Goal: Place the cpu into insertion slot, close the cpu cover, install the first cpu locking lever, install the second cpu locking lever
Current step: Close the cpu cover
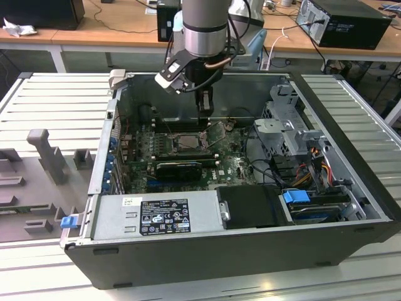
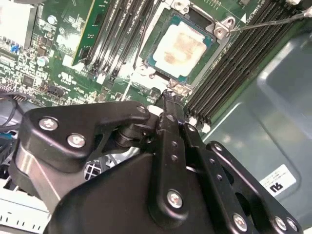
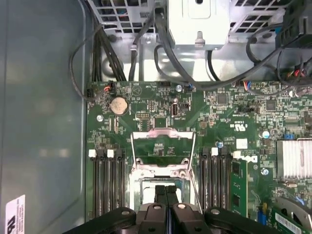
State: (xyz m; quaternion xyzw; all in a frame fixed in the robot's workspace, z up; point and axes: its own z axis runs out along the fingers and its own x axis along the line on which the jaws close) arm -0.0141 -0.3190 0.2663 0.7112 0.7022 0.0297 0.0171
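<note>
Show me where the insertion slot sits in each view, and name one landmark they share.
Exterior view: insertion slot mid-motherboard, under the gripper.
Second wrist view: slot beyond the fingertips, cpu seated in it.
First wrist view: slot between the open cpu cover and the fingers.
Shared landmark: the gripper, fingers shut, beside the slot.

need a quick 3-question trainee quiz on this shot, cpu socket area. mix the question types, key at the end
1. True or false: the small square silvery-beige cpu lies in the dark square insertion slot with the silvery rim.
2. The thin silvery hinged cpu cover with the square window is: A) shut over the chip; B) swung open; C) taken off.
3. Fill in: the black gripper hangs right over the ______.
Key: 1 true; 2 B; 3 insertion slot.
</note>
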